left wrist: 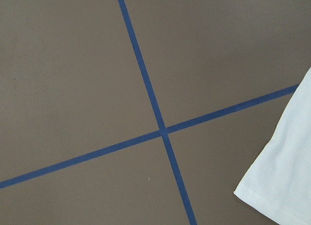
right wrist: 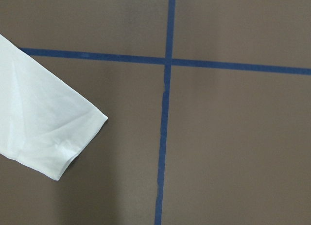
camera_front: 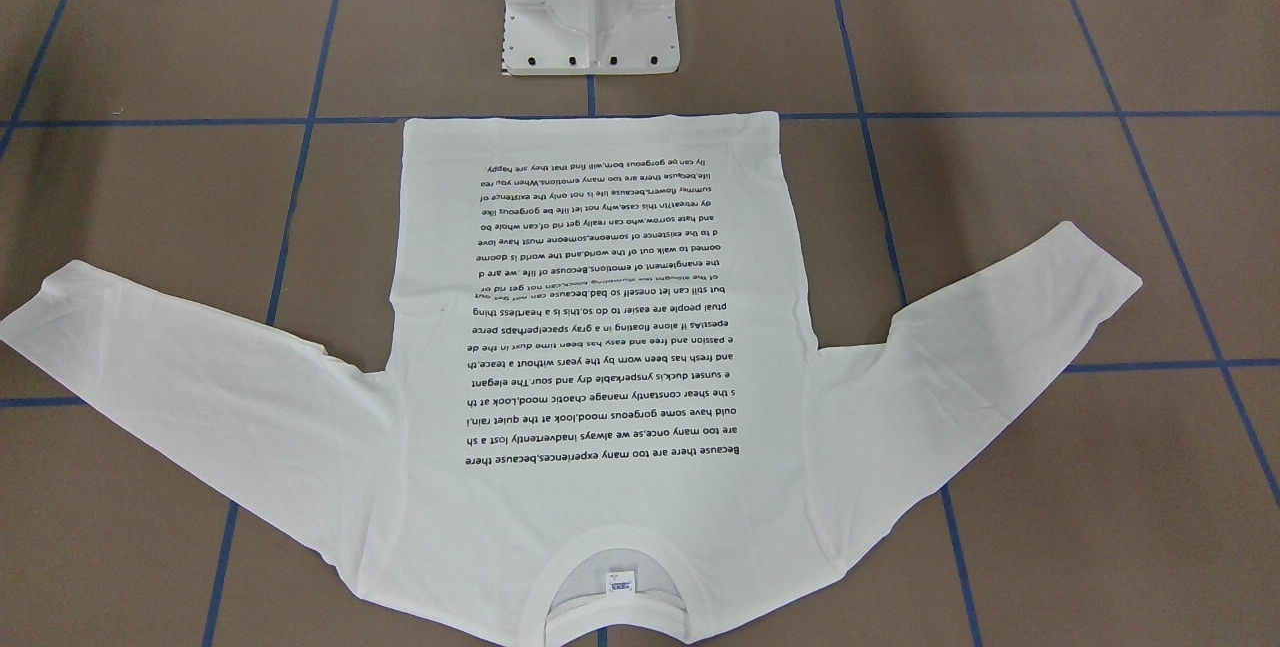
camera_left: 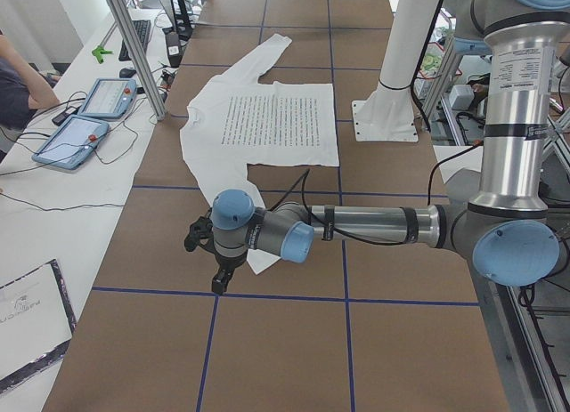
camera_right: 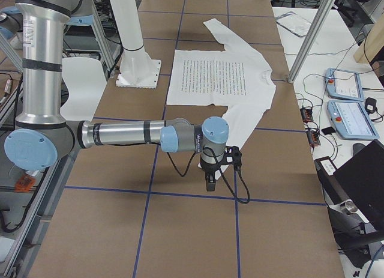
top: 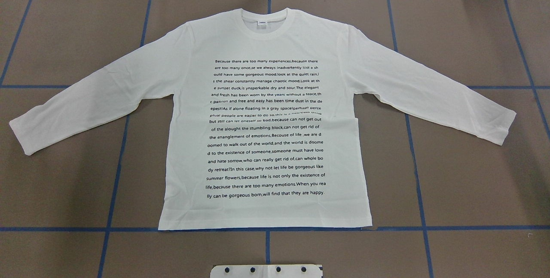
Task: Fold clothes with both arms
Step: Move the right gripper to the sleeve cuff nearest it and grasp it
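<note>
The brown table (top: 472,175), gridded with blue tape lines (top: 412,149), carries the white T-shirt (top: 266,97) laid flat and face up at its centre. The printed text (top: 266,127) is uppermost, the hem lies nearest the robot and both sleeves are spread outward. The left arm (camera_left: 374,225) and the right arm (camera_right: 120,135) each reach out low over the table on their own side of the white pedestal base (camera_front: 590,7). The left gripper (camera_left: 218,286) hangs by the cuff of the left sleeve (left wrist: 282,186), and the right gripper (camera_right: 210,183) by the cuff of the right sleeve (right wrist: 53,137). Neither touches cloth as far as can be seen, and whether their jaws are spread or pressed together I cannot tell, since only the side views show them. At the far edge sit the ribbed collar (top: 264,16) and the small neck label (top: 261,23). The risks, as I judge them, are these: a pinch that catches only the top layer of a cuff would let the sleeve slip free mid-fold. Uneven pulls by the two arms would drag the body askew or wrinkle it. Counted: one shirt, two sleeves, two arms, two grippers, one pedestal, one label.
</note>
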`<action>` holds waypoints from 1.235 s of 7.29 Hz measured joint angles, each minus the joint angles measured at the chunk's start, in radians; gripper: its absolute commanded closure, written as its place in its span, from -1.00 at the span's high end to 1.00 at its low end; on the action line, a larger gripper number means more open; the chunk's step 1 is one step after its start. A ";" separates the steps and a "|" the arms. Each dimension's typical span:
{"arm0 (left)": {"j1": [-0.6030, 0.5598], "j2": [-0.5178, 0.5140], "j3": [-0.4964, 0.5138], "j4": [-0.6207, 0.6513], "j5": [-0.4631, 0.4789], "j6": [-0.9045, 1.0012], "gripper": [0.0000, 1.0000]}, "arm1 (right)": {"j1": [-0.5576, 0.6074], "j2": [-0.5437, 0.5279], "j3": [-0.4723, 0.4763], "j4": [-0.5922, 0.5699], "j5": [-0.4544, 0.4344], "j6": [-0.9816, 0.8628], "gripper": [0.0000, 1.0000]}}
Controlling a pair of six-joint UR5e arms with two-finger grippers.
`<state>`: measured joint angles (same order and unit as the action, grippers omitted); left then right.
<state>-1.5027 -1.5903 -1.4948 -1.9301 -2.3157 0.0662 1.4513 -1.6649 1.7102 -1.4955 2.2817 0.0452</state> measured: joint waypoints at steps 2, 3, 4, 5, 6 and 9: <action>0.003 -0.020 0.166 -0.205 -0.004 -0.001 0.98 | -0.092 0.039 -0.125 0.214 -0.009 0.130 1.00; 0.003 -0.024 0.219 -0.297 -0.004 -0.023 0.98 | -0.150 0.075 -0.196 0.322 -0.024 0.256 1.00; 0.003 -0.032 0.232 -0.337 -0.005 -0.096 0.98 | -0.211 0.107 -0.266 0.424 -0.036 0.366 1.00; 0.005 -0.043 0.226 -0.353 -0.005 -0.195 0.97 | -0.264 0.131 -0.325 0.503 -0.042 0.443 1.00; 0.008 -0.054 0.219 -0.358 -0.003 -0.255 0.97 | -0.294 0.147 -0.360 0.541 -0.042 0.476 1.00; 0.016 -0.066 0.216 -0.359 -0.004 -0.293 0.95 | -0.316 0.152 -0.361 0.556 -0.033 0.492 0.98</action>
<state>-1.4871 -1.6560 -1.2786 -2.2891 -2.3200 -0.2264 1.1350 -1.5125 1.3490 -0.9396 2.2482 0.5374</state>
